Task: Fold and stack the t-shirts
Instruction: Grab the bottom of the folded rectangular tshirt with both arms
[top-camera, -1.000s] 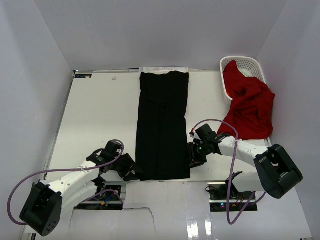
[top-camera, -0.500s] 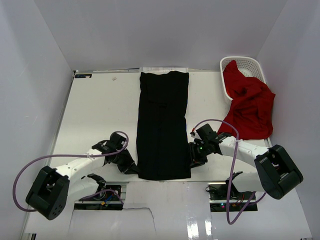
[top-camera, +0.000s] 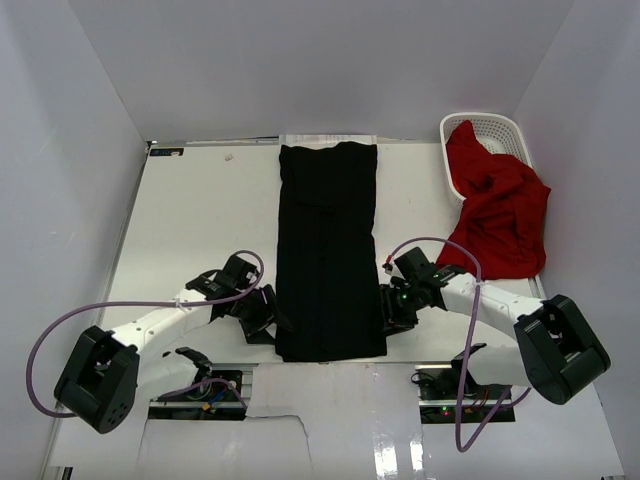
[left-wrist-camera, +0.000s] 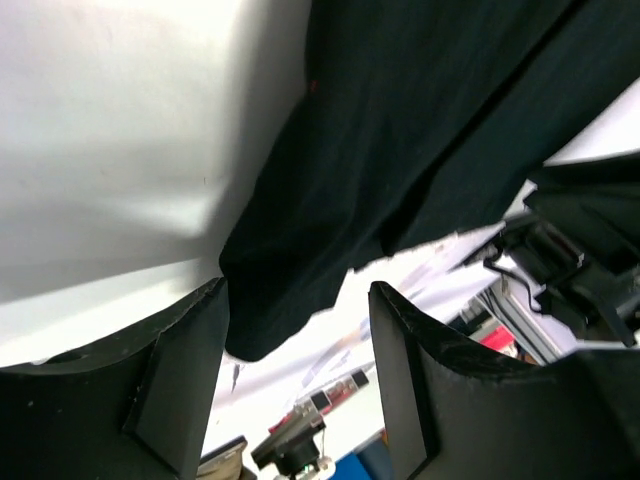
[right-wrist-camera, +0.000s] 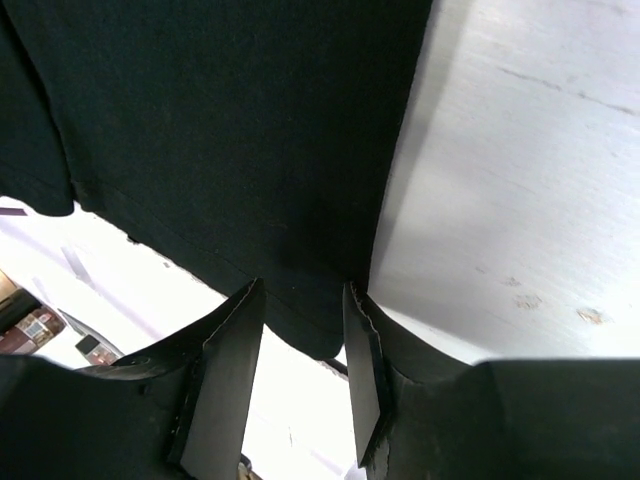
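Two t-shirts on table (top-camera: 200, 220). Black t-shirt (top-camera: 328, 250): long narrow strip down table centre, near hem at arm side. Red t-shirt (top-camera: 497, 210): unfolded heap at far right, draped over white basket (top-camera: 492, 128).

Left gripper (top-camera: 262, 315): at near-left hem corner, fingers (left-wrist-camera: 185, 370) spread, corner between, not pinched. Right gripper (top-camera: 393, 308): at near-right corner, fingers (right-wrist-camera: 225, 370) apart, hem edge in gap.

Step, judged: grasp for crosswise fold of black t-shirt. Next, likely: pinch both corners together, lift evenly, carry near hem toward far end.

The left arm (top-camera: 160, 325) and right arm (top-camera: 492, 302) are white with big black joints. A purple cable (top-camera: 425, 240) loops from each. The left end effector (top-camera: 266, 320) and right end effector (top-camera: 390, 312) are black, with flat black fingers (left-wrist-camera: 180, 390).
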